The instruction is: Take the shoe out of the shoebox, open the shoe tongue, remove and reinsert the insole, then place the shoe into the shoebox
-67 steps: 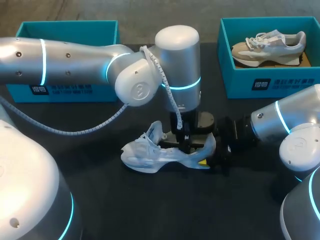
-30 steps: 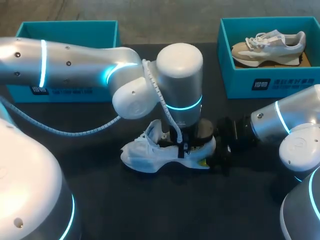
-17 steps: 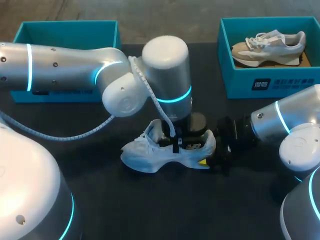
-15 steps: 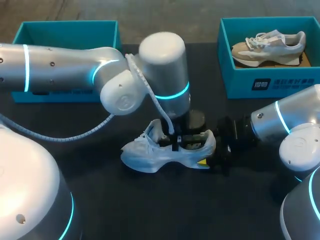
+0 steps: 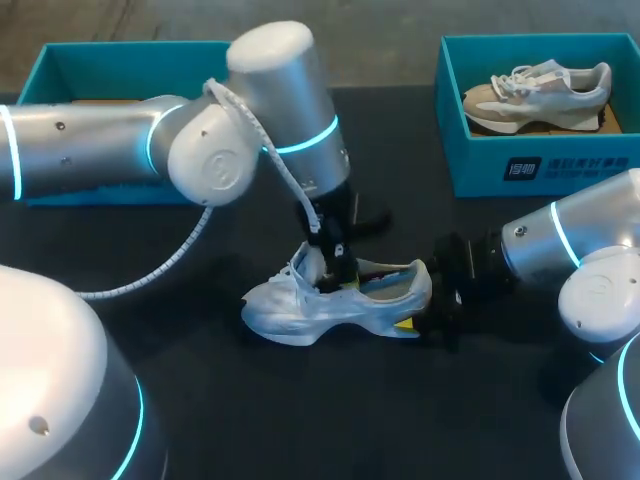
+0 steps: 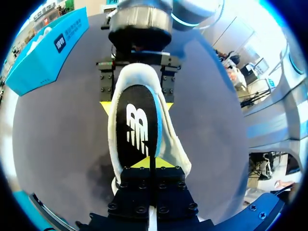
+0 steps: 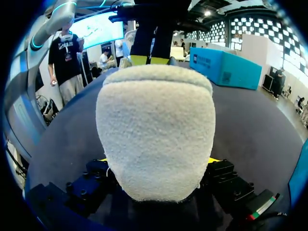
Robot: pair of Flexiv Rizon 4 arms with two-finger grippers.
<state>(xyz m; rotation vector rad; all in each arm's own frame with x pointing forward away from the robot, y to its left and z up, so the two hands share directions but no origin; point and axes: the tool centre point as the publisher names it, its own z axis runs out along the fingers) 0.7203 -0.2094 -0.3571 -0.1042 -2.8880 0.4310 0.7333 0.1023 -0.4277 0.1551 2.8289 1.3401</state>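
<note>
A white shoe (image 5: 290, 305) stands upright on the dark table, toe to the left. My right gripper (image 5: 425, 312) clasps its fuzzy heel (image 7: 154, 134) from both sides, and its yellow tips also flank the heel in the left wrist view (image 6: 137, 106). Coming down from the left, my left gripper (image 5: 338, 268) sits in the shoe's mouth by the tongue. It is shut (image 6: 150, 161) above the near end of the black insole (image 6: 137, 130). That insole runs back along the inside of the shoe toward the heel.
An open teal shoebox (image 5: 130, 55) stands at the back left, partly behind my left arm. A second teal box (image 5: 500, 165) at the back right holds a beige shoe (image 5: 540, 95). Bare table lies in front of the shoe.
My left arm has swung left and tilted. Its shut gripper drew back from the heel area to the tongue end. The shoe and right gripper have stayed put.
</note>
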